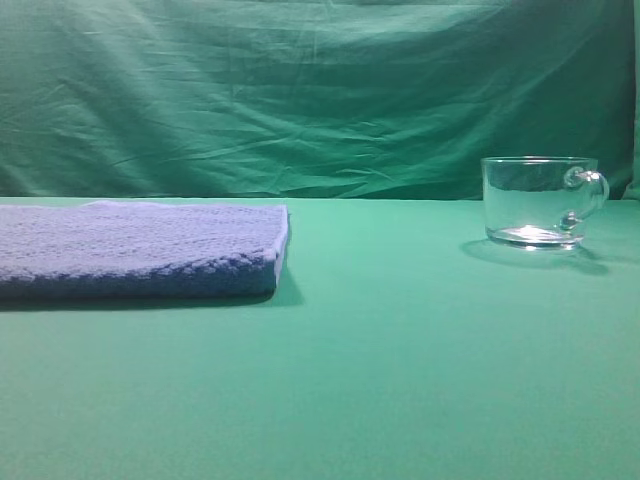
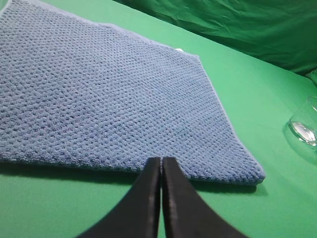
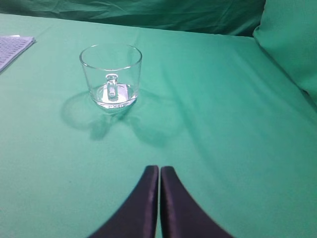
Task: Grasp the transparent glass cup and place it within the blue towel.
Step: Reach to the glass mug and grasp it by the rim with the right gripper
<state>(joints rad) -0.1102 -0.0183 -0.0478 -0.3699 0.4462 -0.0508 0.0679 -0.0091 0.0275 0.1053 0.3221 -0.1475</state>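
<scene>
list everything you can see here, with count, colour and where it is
transparent glass cup: 1, clear, upright on the table's right side, handle pointing right, apart from the towel
blue towel: 1, blue-lavender, folded flat on the table's left side
table cover: 1, green, under both
backdrop cloth: 1, darker green, wrinkled, behind the table
left gripper: 1, black, jaws shut, at the towel's near edge
right gripper: 1, black, jaws shut, short of the cup, empty
</scene>
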